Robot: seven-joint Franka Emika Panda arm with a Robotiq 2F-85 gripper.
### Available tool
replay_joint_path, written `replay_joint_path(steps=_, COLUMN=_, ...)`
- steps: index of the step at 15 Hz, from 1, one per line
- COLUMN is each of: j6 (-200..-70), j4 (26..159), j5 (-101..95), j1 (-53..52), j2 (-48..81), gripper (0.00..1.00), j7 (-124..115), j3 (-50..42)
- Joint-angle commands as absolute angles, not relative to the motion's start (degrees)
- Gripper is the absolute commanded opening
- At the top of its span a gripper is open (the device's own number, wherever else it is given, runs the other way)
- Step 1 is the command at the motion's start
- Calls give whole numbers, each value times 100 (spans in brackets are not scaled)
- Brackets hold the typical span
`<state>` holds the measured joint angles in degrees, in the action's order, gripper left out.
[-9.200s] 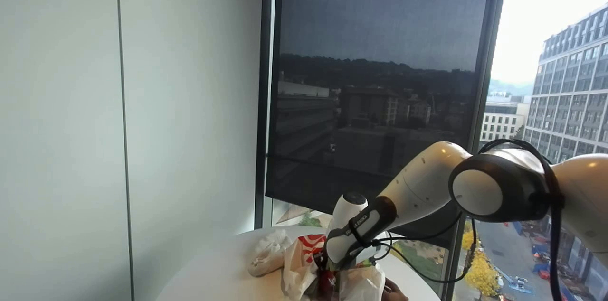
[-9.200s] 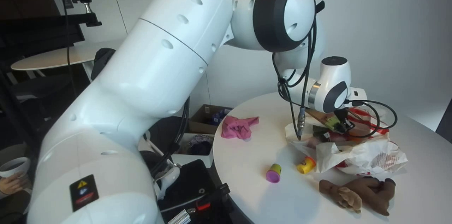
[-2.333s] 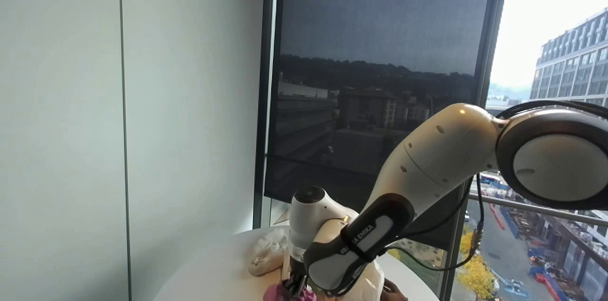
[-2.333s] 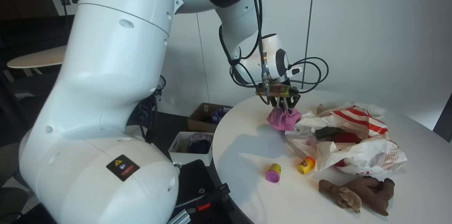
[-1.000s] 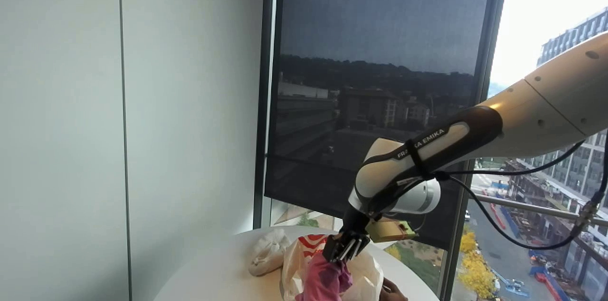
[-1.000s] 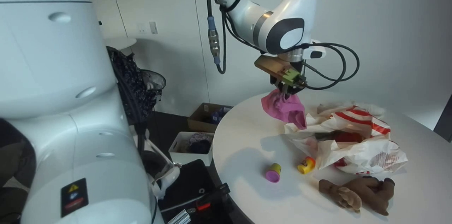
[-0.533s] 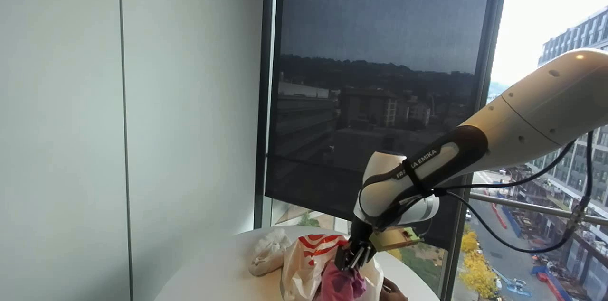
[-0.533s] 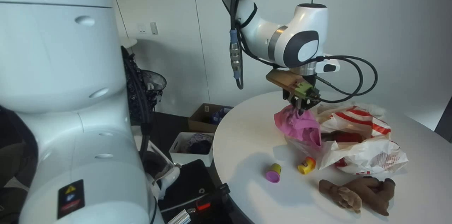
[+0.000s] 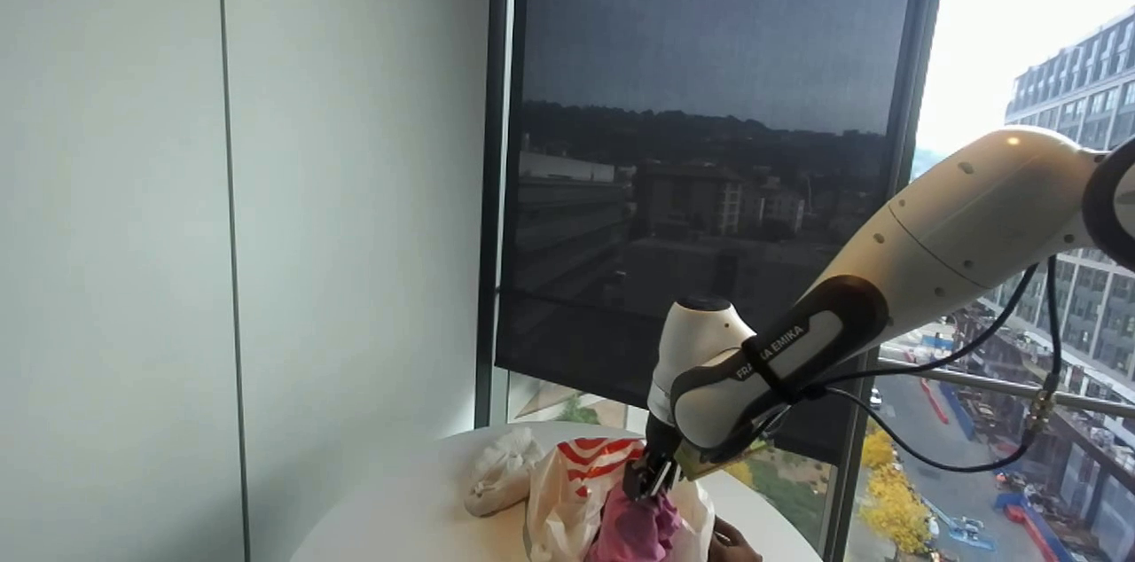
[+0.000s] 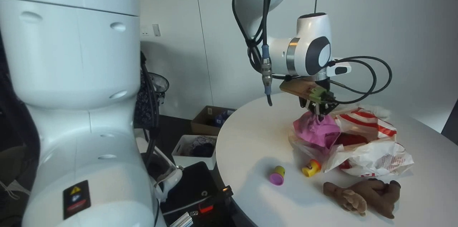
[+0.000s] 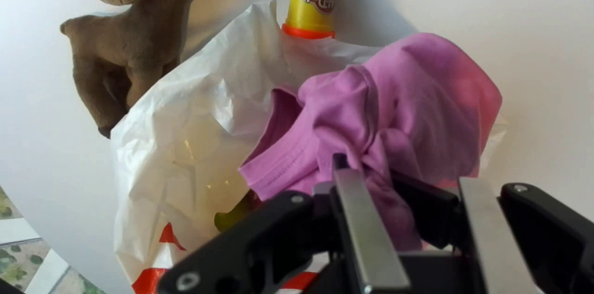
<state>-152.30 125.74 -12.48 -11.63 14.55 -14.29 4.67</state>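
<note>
A round worktop (image 10: 300, 203) is carrying a red-striped plastic bag (image 10: 379, 159), a plush moose (image 10: 379, 197), a Play-Doh tub (image 11: 312, 4), a purple-lidded tub (image 10: 277, 175) and a white bundle (image 9: 502, 473).

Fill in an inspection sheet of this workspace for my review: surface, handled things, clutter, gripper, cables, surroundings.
Surface: round white table, carrying a bag and loose items.
Handled things: crumpled pink cloth, held hanging into the white plastic bag with red stripes, touching it.
Clutter: brown plush animal, lying down; yellow tub with red lid, beside the bag; yellow tub with purple lid; white bundle.
Gripper: the gripper is shut on the pink cloth.
Cables: black cables hang and loop beside the arm; snags: nothing seen.
Surroundings: dark blind, pale wall; cardboard box and white bin beyond the table's edge.
</note>
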Motion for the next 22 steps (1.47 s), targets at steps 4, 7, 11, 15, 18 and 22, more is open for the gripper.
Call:
replay_joint_path(steps=4, j6=-15648, j4=12224, j5=-2152, j1=-1591, j2=1673, gripper=12, j7=-2271, j3=47)
replay_joint_path(steps=7, j6=-15606, j4=12015, j5=-2179, j1=-1601, j2=2039, gripper=12, j7=-2334, j3=-52)
replay_joint_path(steps=11, j6=-15750, j4=11784, j5=-2125, j1=-1663, j2=2509, gripper=13, j7=-2182, j3=-192)
replay_joint_path(steps=15, j6=-15534, j4=11359, j5=-2072, j1=-1833, j2=3018, gripper=13, j7=-2196, j3=-427)
replay_joint_path(steps=18, j6=-15436, j4=11082, j5=-2114, j1=-2006, j2=3278, gripper=13, j7=-2294, j3=-652)
replay_joint_path(steps=22, j6=-15632, j4=10799, j5=-2140, j1=-2231, j2=3462, gripper=14, j7=-2492, j3=-941)
